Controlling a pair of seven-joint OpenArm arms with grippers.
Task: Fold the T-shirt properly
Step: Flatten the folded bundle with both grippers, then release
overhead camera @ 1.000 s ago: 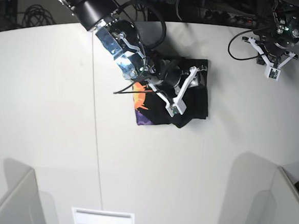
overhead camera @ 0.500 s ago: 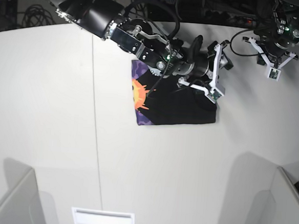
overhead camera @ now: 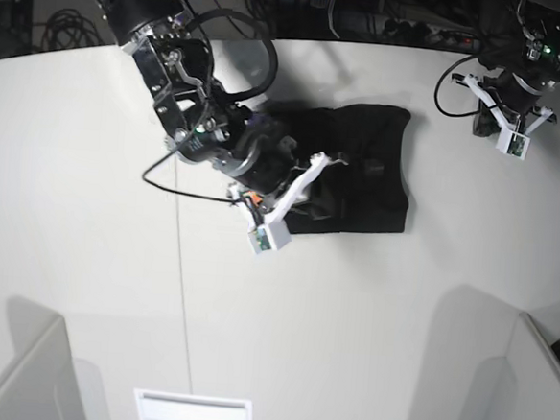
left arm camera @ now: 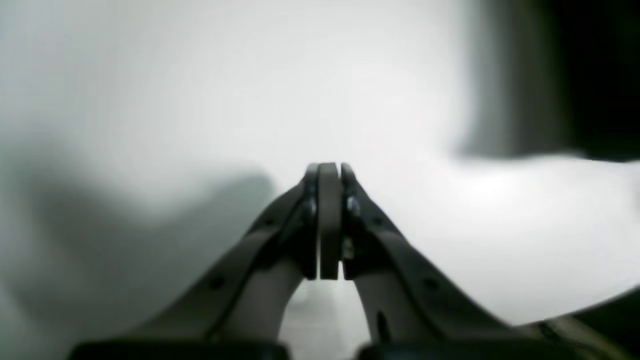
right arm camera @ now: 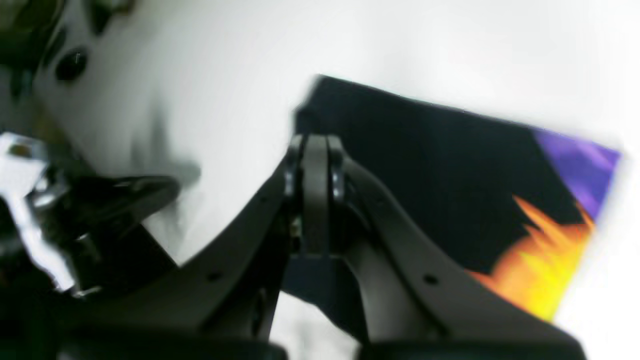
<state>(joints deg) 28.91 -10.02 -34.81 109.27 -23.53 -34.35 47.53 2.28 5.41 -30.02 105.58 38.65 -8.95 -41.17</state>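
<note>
White desk (overhead camera: 369, 312) fills the base view. The T-shirt (overhead camera: 359, 172) lies on it toward the far middle as a compact dark rectangle, mostly plain black side up; in right wrist view the purple/orange print shows along one edge only. Right arm (overhead camera: 187, 98) reaches over shirt's near-left part, its wrist cam housing covering that corner in base view. Right end effector (right arm camera: 316, 145) is clenched, pads pressed flat together, nothing visibly pinched betw. them; tips sit over/at the black cloth near its edge, but view is blurred, so contact w/ fabric can't be confirmed. Left end effector (left arm camera: 327, 172) is also clenched and empty, over bare desk, moving, well apart from shirt at far corner. Judgement: fold looks nearly finished, step in hand = tidy/flatten or retreat. To do it well: keep closed tips low and flat if pressing, stroke from centre outward toward the free edge so layers don't drag or reopen; avoid snagging top layer w/ fingertip edges; lift straight up before any sideways move. Check edges stay aligned, printed strip parallel to the fold. Left arm needed next: open it and go to shirt's right part.
</note>
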